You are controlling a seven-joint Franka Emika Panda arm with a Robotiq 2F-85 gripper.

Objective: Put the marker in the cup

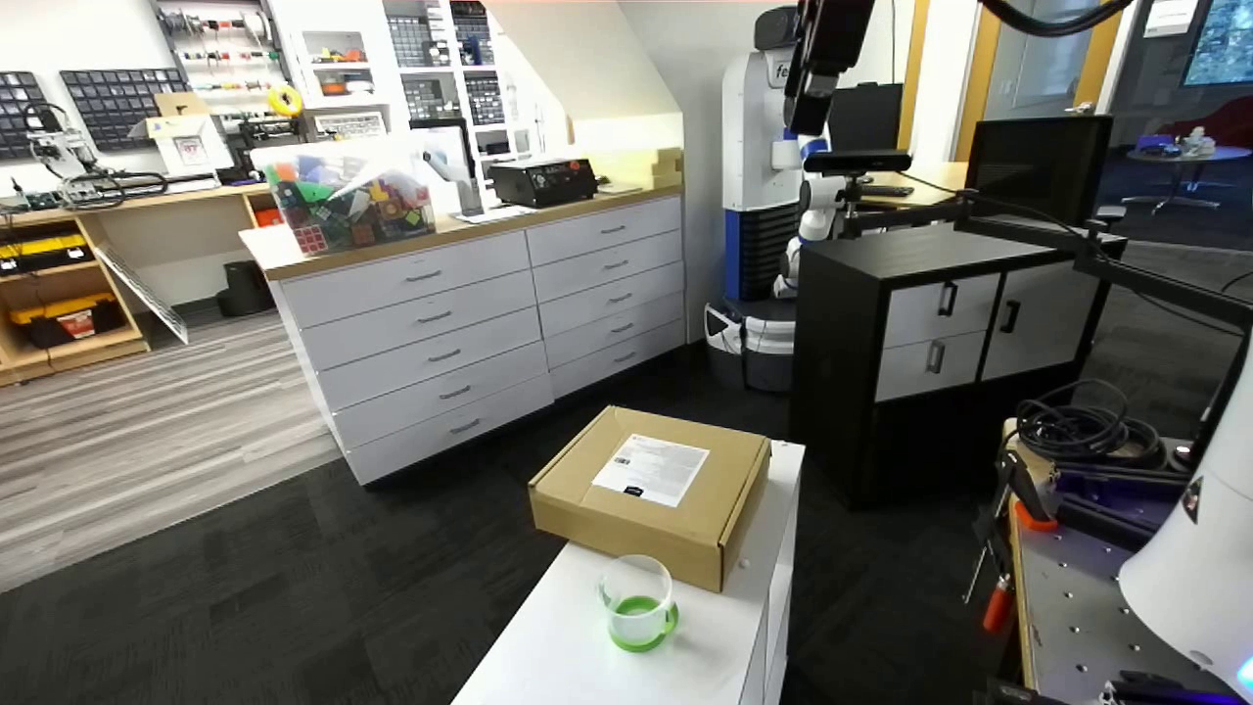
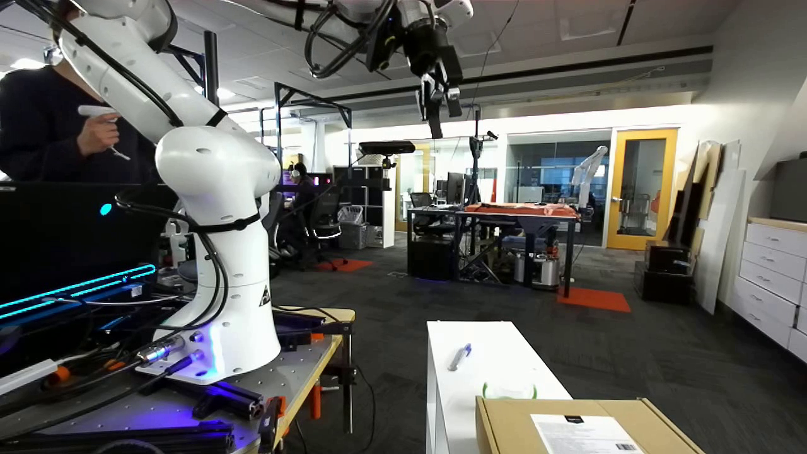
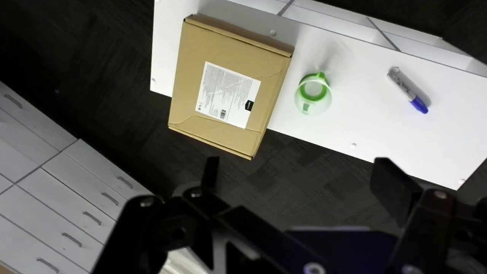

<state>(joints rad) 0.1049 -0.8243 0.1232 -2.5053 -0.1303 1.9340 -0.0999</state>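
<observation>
While the marker (image 3: 409, 92) is spotted lying on the white cabinet (image 3: 361, 118), blue cap (image 3: 419, 105) turned away from the cup (image 3: 313, 101), the cup is found between marker and cardboard box (image 3: 228, 59), nearer the box. Past the cabinet's edge, part of that box is seen jutting out. Up high, the gripper (image 3: 296, 169) is held well apart from them all, fingers (image 3: 392, 186) spread wide, nothing grasped! Farther out, in an exterior view, a white device (image 2: 94, 110) is held by a person (image 2: 38, 129) behind the robot arm (image 2: 208, 170).

You see a brown box (image 1: 646, 540), with a white label (image 1: 652, 470) on it and a white cabinet (image 1: 558, 646) under it.
</observation>
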